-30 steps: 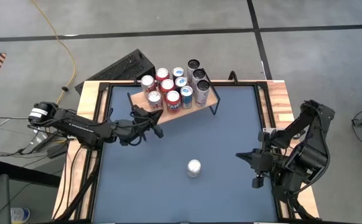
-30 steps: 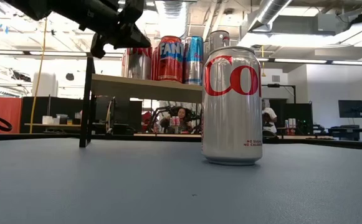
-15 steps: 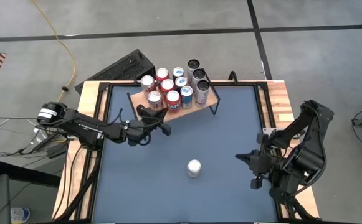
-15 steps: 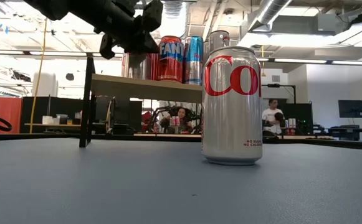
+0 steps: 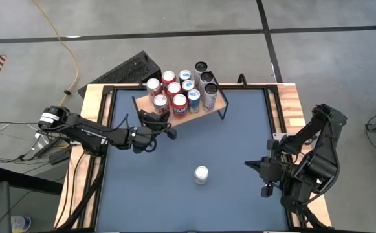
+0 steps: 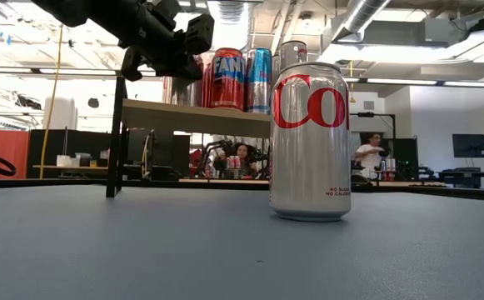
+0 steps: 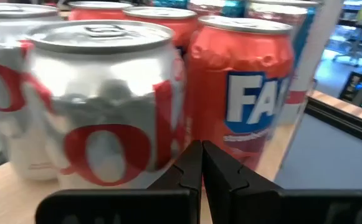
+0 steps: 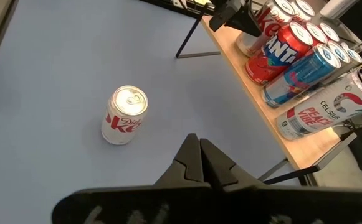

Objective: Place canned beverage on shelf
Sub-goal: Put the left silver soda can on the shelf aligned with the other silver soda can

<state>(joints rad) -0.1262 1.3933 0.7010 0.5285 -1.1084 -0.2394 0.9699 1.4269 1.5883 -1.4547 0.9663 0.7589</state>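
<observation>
While its fingers are sitting pressed shut and empty, the left hand (image 5: 162, 125) is hovering at the shelf's (image 5: 221, 98) front edge, facing the silver and red cans there. One silver can (image 5: 201, 175) is standing mid-counter (image 5: 233, 142), and the right hand (image 5: 251, 164), likewise shut, is waiting nearby.

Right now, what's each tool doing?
Left tool: closed, empty, at the shelf's front cans.
Right tool: closed, empty, waiting at the table's right.
</observation>
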